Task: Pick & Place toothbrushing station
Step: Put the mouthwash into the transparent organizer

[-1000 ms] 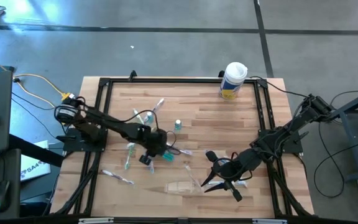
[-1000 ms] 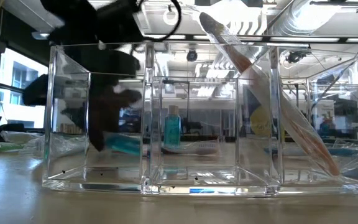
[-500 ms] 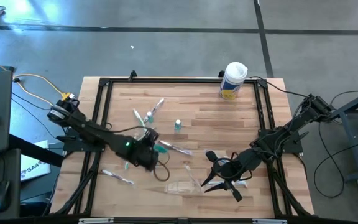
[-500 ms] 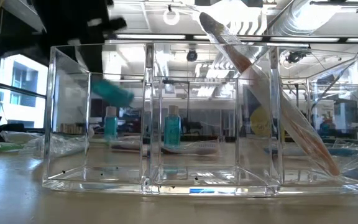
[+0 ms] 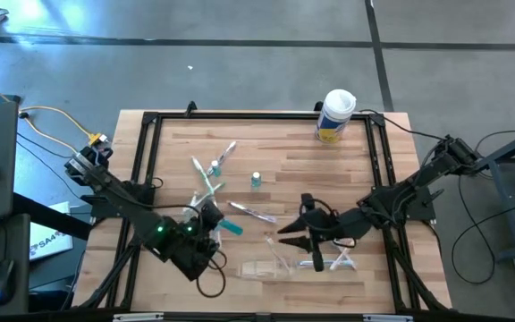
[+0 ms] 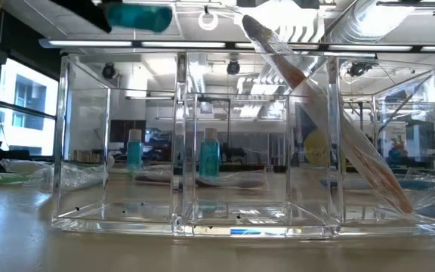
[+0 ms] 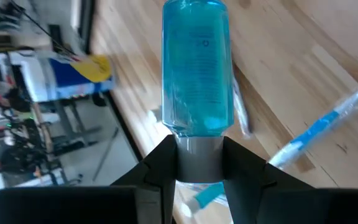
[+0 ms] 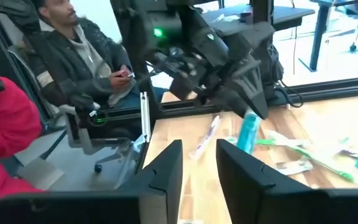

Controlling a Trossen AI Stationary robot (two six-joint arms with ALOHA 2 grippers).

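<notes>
Teal tube (image 7: 197, 68) now lifted above the clear holder (image 6: 248, 143), left fingers (image 7: 157, 163) clamped on its cap; right fingers (image 8: 166, 168) slightly apart, empty.

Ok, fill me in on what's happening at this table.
The left gripper is shut on a teal bottle, held by its grey cap above the wooden table, near the clear holder. One wrapped toothbrush already leans in the holder; others lie scattered. The right gripper hovers empty, fingers apart, beside the holder.
</notes>
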